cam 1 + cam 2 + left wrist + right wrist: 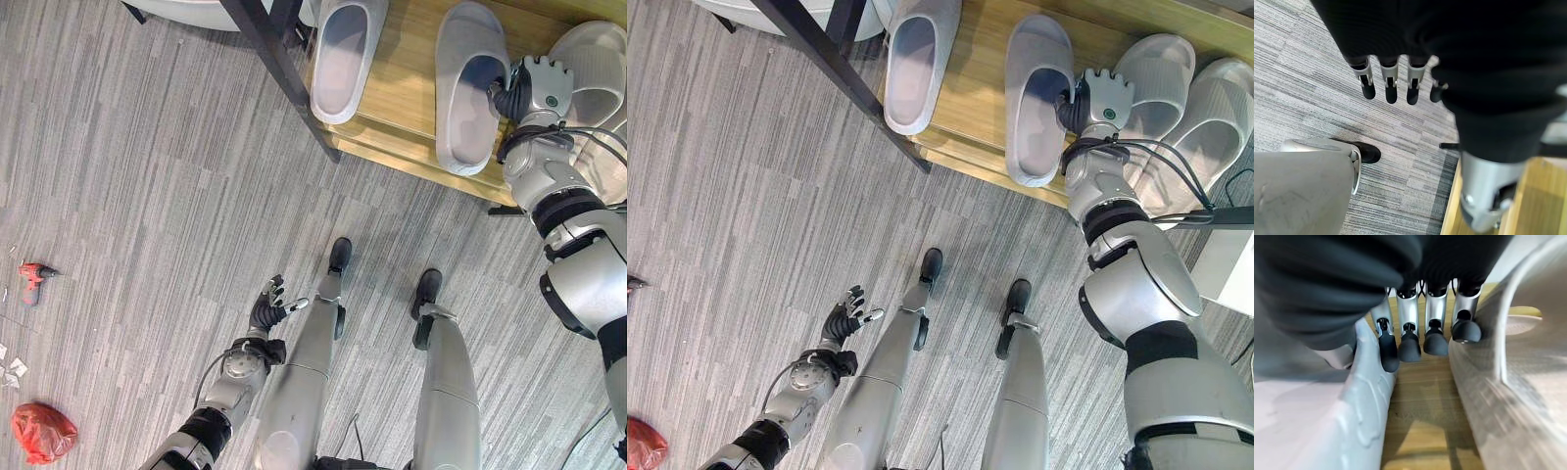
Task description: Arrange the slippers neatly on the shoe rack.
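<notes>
The robot's right hand (pixel 537 90) rests on the shoe rack (pixel 407 93), its straight fingers (pixel 1411 345) empty, wedged between the middle slipper (pixel 470 83) and the translucent slippers (pixel 1190 103). Each lies lengthwise along the fingers. The left hand (pixel 269 305) hangs open, well away.

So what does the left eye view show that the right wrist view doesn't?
Of the two, only the left eye view has the left hand hanging open over the grey floor, a red tool, a red bag and a third slipper. Only the right wrist view shows the fingers down in the gap between two slippers. Both show the right hand at the wooden shelf.
</notes>
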